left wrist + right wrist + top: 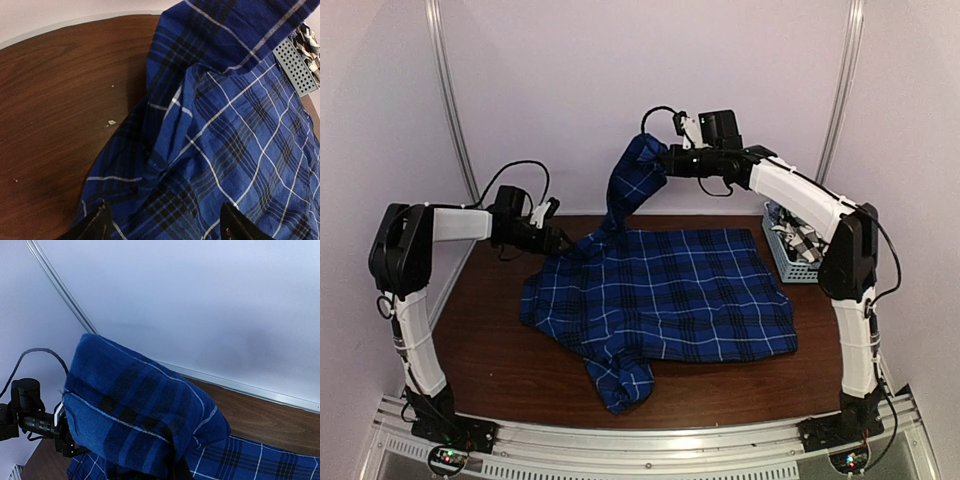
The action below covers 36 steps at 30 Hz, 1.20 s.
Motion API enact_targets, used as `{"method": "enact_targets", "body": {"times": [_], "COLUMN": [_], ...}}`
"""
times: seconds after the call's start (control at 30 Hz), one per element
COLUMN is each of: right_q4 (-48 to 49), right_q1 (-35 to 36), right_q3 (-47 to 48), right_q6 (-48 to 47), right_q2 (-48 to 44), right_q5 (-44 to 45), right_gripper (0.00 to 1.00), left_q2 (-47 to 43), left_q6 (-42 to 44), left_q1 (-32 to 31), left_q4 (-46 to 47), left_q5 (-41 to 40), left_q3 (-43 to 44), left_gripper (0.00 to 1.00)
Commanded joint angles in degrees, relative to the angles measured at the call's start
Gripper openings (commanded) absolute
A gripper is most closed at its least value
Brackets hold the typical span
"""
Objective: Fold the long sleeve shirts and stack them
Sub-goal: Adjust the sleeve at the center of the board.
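Note:
A royal-blue plaid long sleeve shirt (670, 295) lies spread on the brown table (500, 360). One part of it is pulled up at the back into a raised fold (638, 180). My right gripper (665, 160) is shut on that fold, and the cloth (135, 410) drapes over its fingers and hides most of them. My left gripper (563, 240) is low at the shirt's back left edge. Its fingertips (97, 225) stand wide apart above the plaid cloth (225, 140) with nothing between them. A black-and-white check shirt (802, 238) is bunched in the basket.
A small grey slotted basket (782, 252) stands at the table's right edge, also showing in the left wrist view as a grey basket (295, 65). White walls and a curved rail (455, 110) close in the back. Bare wood (60, 110) lies left of the shirt.

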Motion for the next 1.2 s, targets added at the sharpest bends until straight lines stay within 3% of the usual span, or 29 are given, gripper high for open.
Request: {"method": "enact_targets", "body": {"times": [0.0, 0.23, 0.8, 1.17], "right_q4": [-0.2, -1.2, -2.4, -1.5], "right_q1": [-0.1, -0.2, -0.4, -1.6], "right_q3": [1.9, 1.9, -0.3, -0.4], "right_q6": [0.9, 0.6, -0.8, -1.5], "right_q2": [0.2, -0.5, -1.5, -2.7], "right_q5": [-1.5, -1.8, -0.9, -1.6], "right_gripper": [0.0, 0.0, 0.0, 0.0], "left_q2": [2.9, 8.5, 10.6, 11.1], "left_q6": [5.4, 7.2, 0.6, -6.1], "left_q1": [-2.1, -2.7, 0.0, 0.1], "left_q4": [2.6, 0.8, 4.9, 11.2], "left_q5": [-1.0, -4.1, -6.3, -14.1], "left_q3": [3.5, 9.2, 10.6, 8.0], "left_gripper": [0.75, 0.7, 0.0, 0.0]}}
